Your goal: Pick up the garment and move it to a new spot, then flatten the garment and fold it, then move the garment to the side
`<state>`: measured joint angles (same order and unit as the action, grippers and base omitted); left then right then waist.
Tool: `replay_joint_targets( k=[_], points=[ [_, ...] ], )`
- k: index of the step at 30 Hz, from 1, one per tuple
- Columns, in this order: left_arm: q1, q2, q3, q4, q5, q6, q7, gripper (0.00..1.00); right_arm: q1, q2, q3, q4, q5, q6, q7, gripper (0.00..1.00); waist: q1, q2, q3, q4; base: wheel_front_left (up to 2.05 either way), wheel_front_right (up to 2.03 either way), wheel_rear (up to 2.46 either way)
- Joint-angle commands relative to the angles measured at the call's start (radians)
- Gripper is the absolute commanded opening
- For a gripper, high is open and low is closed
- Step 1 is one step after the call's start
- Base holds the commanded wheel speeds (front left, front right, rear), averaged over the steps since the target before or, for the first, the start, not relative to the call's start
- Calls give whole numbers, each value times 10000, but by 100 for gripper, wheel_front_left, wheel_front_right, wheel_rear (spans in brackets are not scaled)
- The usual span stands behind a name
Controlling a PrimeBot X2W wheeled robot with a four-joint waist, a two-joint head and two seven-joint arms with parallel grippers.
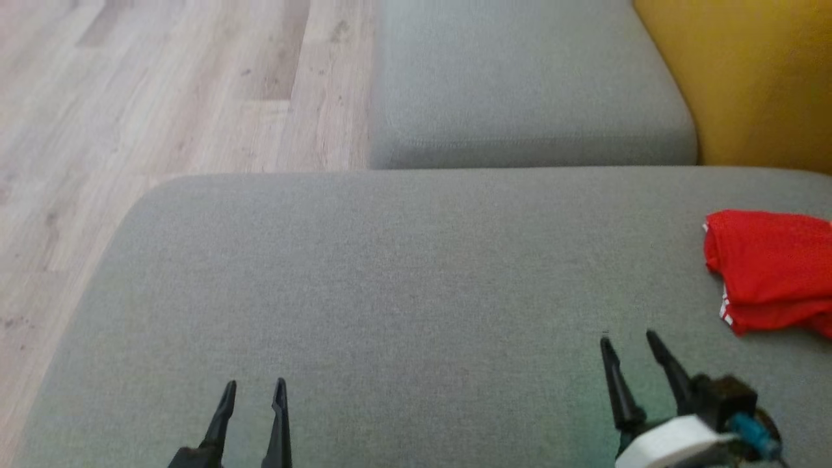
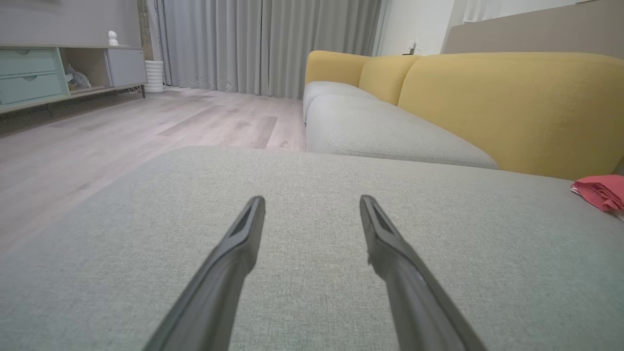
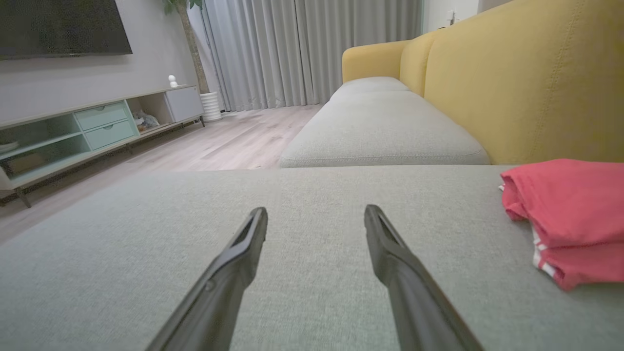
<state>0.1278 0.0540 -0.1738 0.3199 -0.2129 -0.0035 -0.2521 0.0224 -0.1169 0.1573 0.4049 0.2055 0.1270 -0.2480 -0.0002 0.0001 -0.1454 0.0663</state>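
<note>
A red garment (image 1: pixel 770 270) with white trim lies folded at the right edge of the wide grey cushion (image 1: pixel 403 273). The same garment (image 3: pixel 568 219) sits to the right in the right wrist view, and the garment (image 2: pixel 602 191) shows small at the far right of the left wrist view. My right gripper (image 1: pixel 627 338) is open, low over the cushion, to the left of and nearer than the garment, holding nothing. At the lower left, over bare cushion, my left gripper (image 1: pixel 255 385) hangs open and empty. My left gripper (image 2: pixel 312 199) and right gripper (image 3: pixel 317 210) each show spread fingers.
A second grey seat cushion (image 1: pixel 526 84) lies beyond, with the yellow sofa back (image 1: pixel 754 78) to its right. Pale wooden floor (image 1: pixel 162 91) lies to the left. A low media cabinet (image 3: pixel 92 131), grey curtains (image 3: pixel 302 48) and a dark screen (image 3: pixel 58 24) stand across the room.
</note>
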Motion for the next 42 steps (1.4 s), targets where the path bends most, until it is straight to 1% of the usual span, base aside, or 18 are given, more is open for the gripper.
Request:
replay_joint_targets(
  k=[1,8,18,19,23,42],
  points=[
    [-439,3,467,-307,262,-41,-97,100,-158,123,41,-489,-292,37,-136,100,2,-1,-144,-41,0,0,0],
    [-340,5,812,-334,672,-136,-97,100,295,518,-227,-600,-709,37,-136,100,2,-1,-264,-132,0,0,0],
    [-388,-14,930,-200,946,-218,-97,100,385,645,-370,-581,-743,37,-137,100,2,-1,-275,-190,0,0,0],
    [31,13,527,107,911,-232,2,0,804,669,-568,-201,-675,0,2,0,2,-1,-276,-192,0,0,0],
    [183,2,496,653,822,-238,77,0,1038,671,-578,302,-598,0,43,0,2,-1,-271,-198,0,0,0],
    [-198,-4,857,432,-1440,-396,625,0,685,670,-905,4,1637,6,591,0,2,-1,0,-269,0,0,0]
  ],
)
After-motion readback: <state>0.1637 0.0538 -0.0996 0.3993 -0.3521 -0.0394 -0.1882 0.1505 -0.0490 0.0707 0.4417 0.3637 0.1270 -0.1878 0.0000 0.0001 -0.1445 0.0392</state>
